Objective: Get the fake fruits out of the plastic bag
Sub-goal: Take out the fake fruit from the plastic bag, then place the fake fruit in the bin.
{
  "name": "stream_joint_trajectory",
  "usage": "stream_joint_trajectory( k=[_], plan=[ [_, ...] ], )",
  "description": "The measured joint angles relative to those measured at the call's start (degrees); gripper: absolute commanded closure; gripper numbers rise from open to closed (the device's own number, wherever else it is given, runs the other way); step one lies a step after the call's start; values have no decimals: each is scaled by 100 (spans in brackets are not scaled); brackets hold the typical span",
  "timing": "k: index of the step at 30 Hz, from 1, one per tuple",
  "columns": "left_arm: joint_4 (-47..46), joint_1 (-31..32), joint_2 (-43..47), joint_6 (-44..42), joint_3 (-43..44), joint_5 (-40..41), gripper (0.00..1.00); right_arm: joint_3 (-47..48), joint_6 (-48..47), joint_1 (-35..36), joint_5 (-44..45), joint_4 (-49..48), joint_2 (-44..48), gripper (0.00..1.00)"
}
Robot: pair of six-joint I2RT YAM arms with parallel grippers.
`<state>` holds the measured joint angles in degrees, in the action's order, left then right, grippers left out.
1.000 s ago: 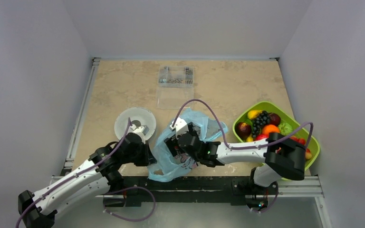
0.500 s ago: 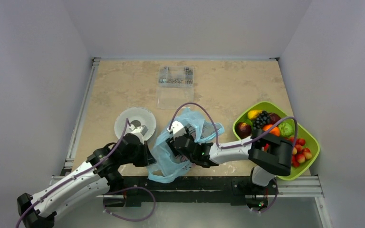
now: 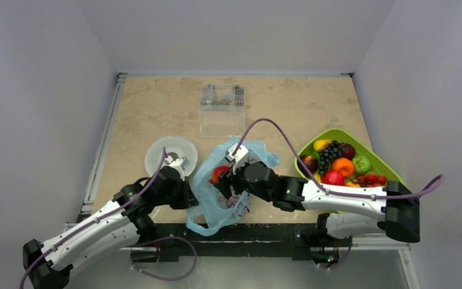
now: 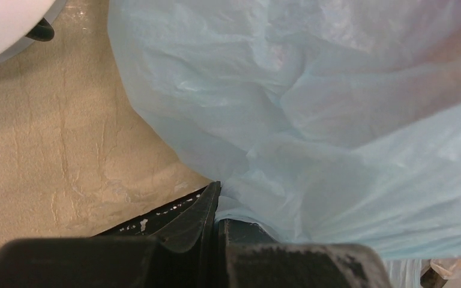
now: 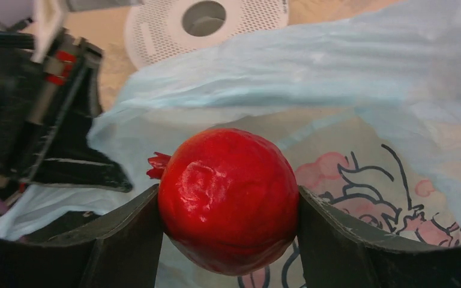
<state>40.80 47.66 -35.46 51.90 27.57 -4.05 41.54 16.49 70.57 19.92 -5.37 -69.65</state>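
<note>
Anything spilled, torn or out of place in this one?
Nothing stands out. The right gripper holds a red fruit over the plastic bag, the left gripper pinches the bag's edge, and the other fruits sit inside the green tray.

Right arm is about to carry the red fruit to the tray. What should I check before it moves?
1. Red fruit clamped on both sides by the right gripper: ok.
2. Left gripper pinched on the bag edge to hold it down: ok.
3. Fruit clear of the bag film: cannot tell; plastic sits close behind and below it in the right wrist view.
4. Free spot in the tray: cannot tell; it looks crowded from above.
</note>
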Motion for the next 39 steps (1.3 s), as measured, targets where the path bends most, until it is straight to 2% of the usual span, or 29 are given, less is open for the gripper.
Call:
stream_joint_trajectory(
  k=[5,13,14,19,23,24,25,26,27,28,29,31,32,35,39],
  plan=[
    [-127,0,-251,0,7,-2,100,378,22,0,-575,428,422,100],
    [-321,0,-800,-48,352,-4,100,1386,37,2,-951,1047,706,100],
    [-350,2,-916,-59,461,-4,97,1537,37,2,-953,1134,706,100],
    [-387,0,-1213,-162,866,35,65,2507,24,4,-726,1585,667,100],
    [-354,2,-1058,-225,994,105,48,3480,-142,-24,-205,1932,457,100],
    [-302,0,-984,-260,1047,131,37,3731,-195,-83,-46,2037,365,100],
    [-256,0,-929,-297,1095,140,21,3947,-232,-192,107,2146,278,100],
    [-199,2,-866,-337,1163,153,9,4122,-254,-369,216,2262,201,100],
    [-162,0,-802,-380,1231,155,2,4229,-243,-586,278,2354,149,100],
    [-125,2,-739,-393,1298,168,0,4317,-223,-964,348,2479,90,100],
    [-76,0,-669,-424,1362,184,0,4330,-197,-1335,442,2568,66,99],
    [33,0,-522,-461,1458,214,0,4284,-76,-2083,658,2789,42,87],
    [96,0,-455,-474,1497,232,0,4227,9,-2382,767,2883,46,85],
    [407,2,-157,-522,1679,361,0,3851,479,-3528,1038,3209,149,92],
    [887,0,229,-588,1987,634,0,2841,1069,-4979,999,3451,503,94]
  ],
)
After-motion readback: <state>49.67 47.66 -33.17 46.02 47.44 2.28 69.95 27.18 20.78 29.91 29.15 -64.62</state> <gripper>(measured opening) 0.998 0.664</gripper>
